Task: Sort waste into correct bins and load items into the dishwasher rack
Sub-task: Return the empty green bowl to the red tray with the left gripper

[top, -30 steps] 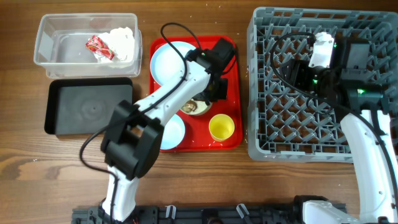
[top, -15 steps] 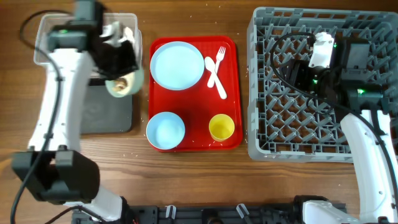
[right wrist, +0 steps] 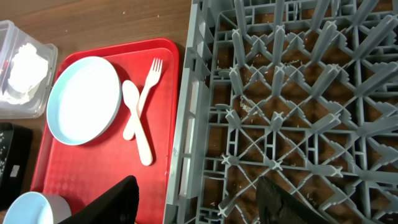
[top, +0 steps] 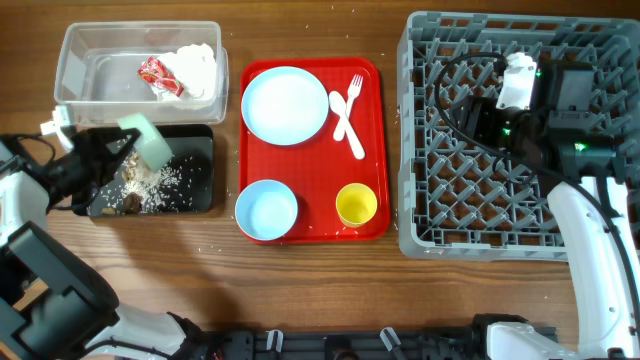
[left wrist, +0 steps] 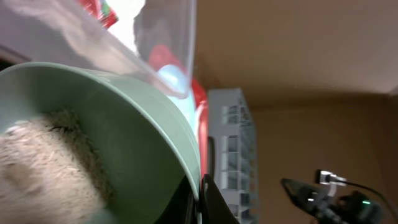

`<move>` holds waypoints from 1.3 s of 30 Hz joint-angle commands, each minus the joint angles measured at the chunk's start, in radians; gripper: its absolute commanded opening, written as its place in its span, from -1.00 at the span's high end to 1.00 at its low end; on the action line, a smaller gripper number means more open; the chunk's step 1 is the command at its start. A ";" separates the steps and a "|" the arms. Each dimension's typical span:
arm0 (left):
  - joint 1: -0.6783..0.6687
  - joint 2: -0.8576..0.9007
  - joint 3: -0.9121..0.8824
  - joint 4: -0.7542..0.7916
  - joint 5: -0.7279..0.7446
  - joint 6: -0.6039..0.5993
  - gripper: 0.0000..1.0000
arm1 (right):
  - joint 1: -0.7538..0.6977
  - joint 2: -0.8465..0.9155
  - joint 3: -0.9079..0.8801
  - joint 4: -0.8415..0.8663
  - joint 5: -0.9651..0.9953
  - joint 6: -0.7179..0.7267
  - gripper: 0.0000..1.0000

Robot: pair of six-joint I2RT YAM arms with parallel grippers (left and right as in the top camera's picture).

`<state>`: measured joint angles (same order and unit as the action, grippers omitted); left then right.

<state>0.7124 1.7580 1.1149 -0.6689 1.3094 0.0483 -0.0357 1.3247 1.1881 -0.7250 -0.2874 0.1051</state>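
My left gripper [top: 126,150] is shut on the rim of the pale green bowl [top: 150,140] and holds it tipped over the black tray [top: 200,140]. Rice-like food scraps [top: 152,186] lie on the tray. The left wrist view shows the jaws [left wrist: 200,194] pinching the bowl's rim [left wrist: 143,124], with scraps [left wrist: 37,168] still inside. The clear tub [top: 90,60] holds the red wrapper [top: 158,72] and white napkin [top: 198,66]. My right gripper [top: 487,116] [right wrist: 199,205] is open and empty above the grey rack [top: 560,235] [right wrist: 292,93].
A red serving tray [top: 375,150] between bins and rack carries the pale blue plate [top: 285,105], white fork [top: 353,100], spoon [top: 338,118], pale blue bowl [top: 267,210] and yellow cup [top: 356,205]. Loose grains dot the wood near the black tray.
My left arm swung the green bowl from the red serving tray left over the black tray and tipped it; scraps now lie on the tray. The right arm has not moved.
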 commanded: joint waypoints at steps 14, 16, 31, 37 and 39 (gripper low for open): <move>0.043 -0.008 -0.002 0.159 -0.043 -0.486 0.92 | -0.003 -0.006 0.016 -0.020 -0.006 0.011 -0.24; 0.034 -0.008 -0.002 0.156 -0.056 -0.613 0.92 | -0.003 -0.006 0.016 -0.020 -0.006 0.010 -0.24; -0.788 -0.150 0.000 0.429 -0.640 -0.605 0.92 | -0.003 -0.006 0.016 0.006 -0.006 0.007 -0.51; -1.243 -0.060 0.000 0.243 -1.360 -0.391 0.92 | -0.003 -0.006 0.016 -0.005 -0.006 0.010 -0.53; -1.292 -0.058 0.000 0.227 -1.418 -0.391 0.92 | -0.003 -0.006 0.016 -0.009 -0.006 0.010 -0.54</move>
<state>-0.5163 1.6882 1.1141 -0.4305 0.1184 -0.3985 -0.0357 1.3247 1.1881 -0.7326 -0.2874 0.1089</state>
